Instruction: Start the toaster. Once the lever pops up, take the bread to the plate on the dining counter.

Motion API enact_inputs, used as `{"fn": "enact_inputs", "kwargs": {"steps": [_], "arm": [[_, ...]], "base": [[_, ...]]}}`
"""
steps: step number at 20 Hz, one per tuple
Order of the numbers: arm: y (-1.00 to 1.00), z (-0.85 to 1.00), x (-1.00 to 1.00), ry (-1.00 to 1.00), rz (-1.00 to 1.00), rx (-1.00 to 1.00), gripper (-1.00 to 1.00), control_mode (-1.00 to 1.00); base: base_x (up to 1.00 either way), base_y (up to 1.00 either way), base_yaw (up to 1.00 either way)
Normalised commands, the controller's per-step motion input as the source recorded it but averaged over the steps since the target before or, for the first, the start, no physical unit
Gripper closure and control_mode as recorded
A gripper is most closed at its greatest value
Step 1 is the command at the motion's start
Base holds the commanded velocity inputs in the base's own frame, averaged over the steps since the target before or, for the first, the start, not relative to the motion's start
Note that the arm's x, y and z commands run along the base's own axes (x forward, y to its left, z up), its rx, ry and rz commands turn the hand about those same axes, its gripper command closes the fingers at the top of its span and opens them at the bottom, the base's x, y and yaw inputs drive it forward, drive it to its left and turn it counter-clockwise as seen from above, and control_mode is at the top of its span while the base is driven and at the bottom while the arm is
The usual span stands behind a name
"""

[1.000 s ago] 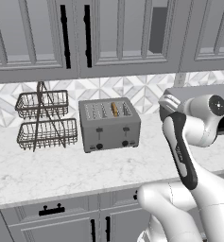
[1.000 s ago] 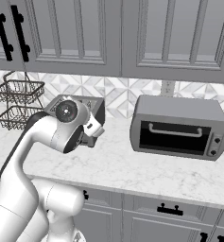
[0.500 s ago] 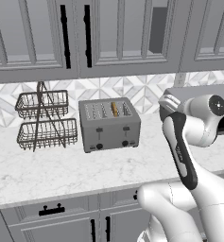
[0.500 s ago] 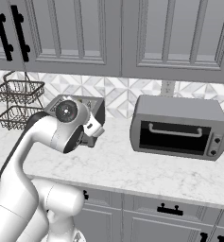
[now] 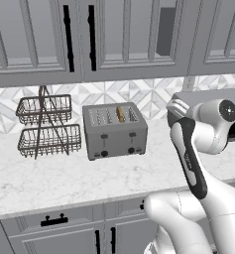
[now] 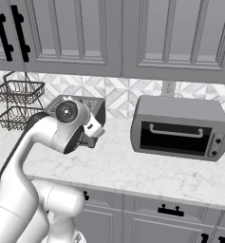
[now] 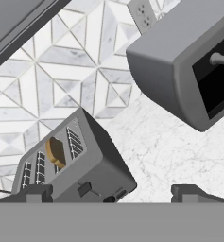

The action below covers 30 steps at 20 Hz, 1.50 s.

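The grey four-slot toaster (image 5: 115,130) stands on the marble counter against the tiled wall, with both black levers (image 5: 104,136) up. A golden-tan bread (image 5: 120,114) slice sticks out of a right-hand slot. The hand view has the toaster (image 7: 75,165) tilted at lower left, with the bread (image 7: 56,152) in its slot. My gripper (image 7: 111,196) is open, fingertips (image 7: 35,194) wide apart with nothing between them. It hovers above the counter, to the right of the toaster and well short of it. From the right base camera, my arm covers most of the toaster (image 6: 94,107). The plate and dining counter are out of view.
A grey toaster oven (image 6: 180,128) sits on the counter to the right of the toaster, close to my hand. A two-tier wire basket (image 5: 47,126) stands to the toaster's left. Grey cabinets hang above, and a wall outlet (image 6: 168,88) sits over the oven.
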Motion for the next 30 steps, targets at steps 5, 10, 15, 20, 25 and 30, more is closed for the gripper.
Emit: {"fn": "enact_inputs", "kwargs": {"steps": [5, 10, 15, 20, 25, 30], "arm": [[0.0, 0.0, 0.0, 0.0, 0.0, 0.0, -1.0, -1.0], [0.0, 0.0, 0.0, 0.0, 0.0, 0.0, -1.0, -1.0], [0.0, 0.0, 0.0, 0.0, 0.0, 0.0, -1.0, -1.0], [0.0, 0.0, 0.0, 0.0, 0.0, 0.0, -1.0, -1.0], [0.0, 0.0, 0.0, 0.0, 0.0, 0.0, -1.0, -1.0], [0.0, 0.0, 0.0, 0.0, 0.0, 0.0, -1.0, -1.0]], "base": [[0.0, 0.0, 0.0], [0.0, 0.0, 0.0], [0.0, 0.0, 0.0], [0.0, 0.0, 0.0], [0.0, 0.0, 0.0], [0.0, 0.0, 0.0]]}}
